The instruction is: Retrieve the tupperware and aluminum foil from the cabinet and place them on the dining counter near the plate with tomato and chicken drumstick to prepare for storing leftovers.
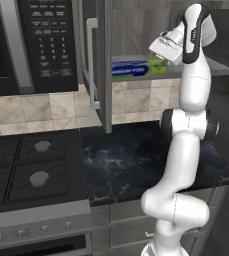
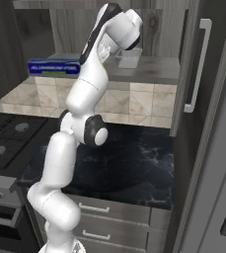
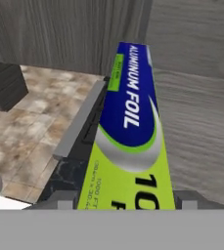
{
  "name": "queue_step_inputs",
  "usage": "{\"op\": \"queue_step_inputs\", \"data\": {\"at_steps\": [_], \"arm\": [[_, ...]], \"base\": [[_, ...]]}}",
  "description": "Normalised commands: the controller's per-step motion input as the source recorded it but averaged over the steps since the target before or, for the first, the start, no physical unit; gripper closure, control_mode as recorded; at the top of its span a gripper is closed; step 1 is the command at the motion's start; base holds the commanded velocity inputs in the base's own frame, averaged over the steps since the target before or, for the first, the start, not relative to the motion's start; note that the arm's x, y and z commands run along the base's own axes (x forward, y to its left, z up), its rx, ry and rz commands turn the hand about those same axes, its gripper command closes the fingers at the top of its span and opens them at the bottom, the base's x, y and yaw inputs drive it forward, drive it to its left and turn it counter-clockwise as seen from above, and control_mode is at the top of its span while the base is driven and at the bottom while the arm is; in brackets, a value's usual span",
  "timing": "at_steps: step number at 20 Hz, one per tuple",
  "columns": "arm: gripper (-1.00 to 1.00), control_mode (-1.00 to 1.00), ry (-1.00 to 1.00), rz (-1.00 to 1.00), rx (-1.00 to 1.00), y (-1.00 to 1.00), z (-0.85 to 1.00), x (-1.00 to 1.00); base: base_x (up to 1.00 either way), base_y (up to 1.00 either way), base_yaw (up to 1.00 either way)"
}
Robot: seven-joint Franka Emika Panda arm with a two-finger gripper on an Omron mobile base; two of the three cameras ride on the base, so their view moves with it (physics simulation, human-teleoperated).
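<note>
one claw (image 3: 125,199) grips the aluminum foil (image 3: 130,141) box on the cabinet (image 1: 136,30) shelf, half-closed; next, lift it clear.

Even, dim rendered light, soft shadows, slight blur, no glare.
</note>
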Motion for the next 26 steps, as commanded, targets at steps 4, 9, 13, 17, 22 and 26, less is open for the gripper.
{"op": "queue_step_inputs", "data": {"at_steps": [4, 9, 13, 17, 22, 26], "arm": [[1.00, -1.00, -0.33, -0.17, 0.11, 0.29, -0.27, -1.00], [1.00, -1.00, -0.34, -0.21, 0.05, -0.11, 0.00, -1.00], [1.00, -1.00, -0.44, -0.20, 0.00, -0.27, -0.12, -1.00], [1.00, -1.00, -0.46, -0.17, 0.01, -0.10, -0.14, -1.00], [1.00, -1.00, -0.27, -0.12, 0.03, -0.02, 0.17, -1.00], [1.00, -1.00, -0.13, -0.01, 0.00, 0.00, 0.47, -1.00]], "base": [[0.00, 0.00, 0.00], [0.00, 0.00, 0.00], [0.00, 0.00, 0.00], [0.00, 0.00, 0.00], [0.00, 0.00, 0.00], [0.00, 0.00, 0.00]]}}
